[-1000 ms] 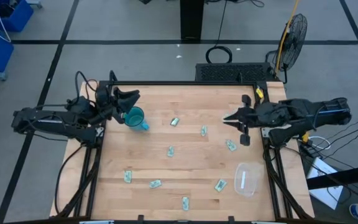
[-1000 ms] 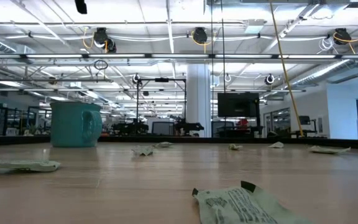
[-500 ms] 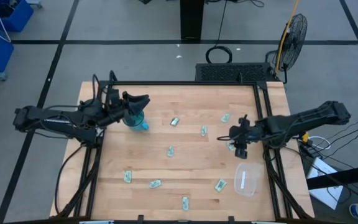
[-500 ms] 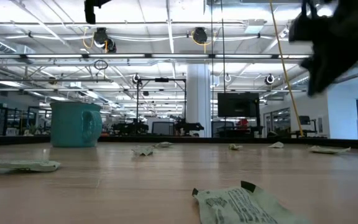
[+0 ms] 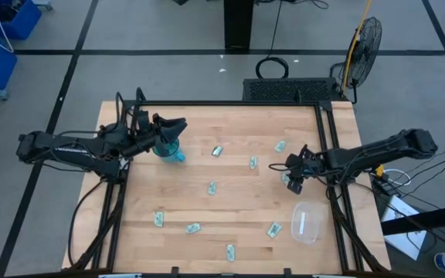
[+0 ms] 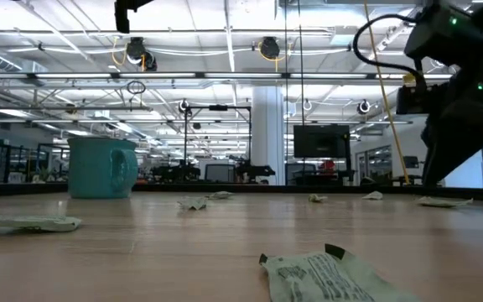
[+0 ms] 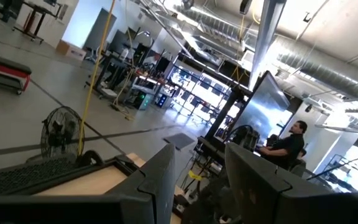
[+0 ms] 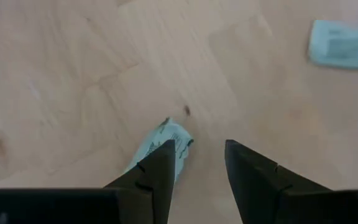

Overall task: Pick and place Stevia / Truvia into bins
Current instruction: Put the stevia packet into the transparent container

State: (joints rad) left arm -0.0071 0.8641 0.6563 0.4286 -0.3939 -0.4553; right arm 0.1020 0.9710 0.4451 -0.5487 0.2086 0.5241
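Note:
Several pale green sachets lie flat and scattered on the wooden table (image 5: 230, 205). My right gripper (image 5: 292, 178) is open and points down over one sachet (image 8: 165, 144) near the table's right edge. One fingertip (image 8: 161, 157) stands over that sachet's end, and the other is over bare wood. The clear tub (image 5: 306, 222) sits toward the near edge from it. My left gripper (image 5: 174, 130) is open and hovers above the teal mug (image 5: 166, 147) at the far left. My right gripper comes at the sachet from above, pointing down, with one finger (image 8: 157, 165) over the sachet's end (image 8: 176, 138). That finger hides the spot, so I cannot tell whether it touches the sachet, which lies flat on the table.
Other sachets lie at the table's middle (image 5: 212, 187), along the near edge (image 5: 229, 251) and far right (image 5: 280, 146); one shows close in the low view (image 6: 325, 277). The mug (image 6: 101, 168) stands upright. A fan (image 5: 364, 38) stands beyond the far right corner.
My right gripper has moved from the far right toward the near edge and down, tipping to point at the table, ending low over a sachet. My left gripper has shifted slightly toward the right, over the mug. No sachet has moved.

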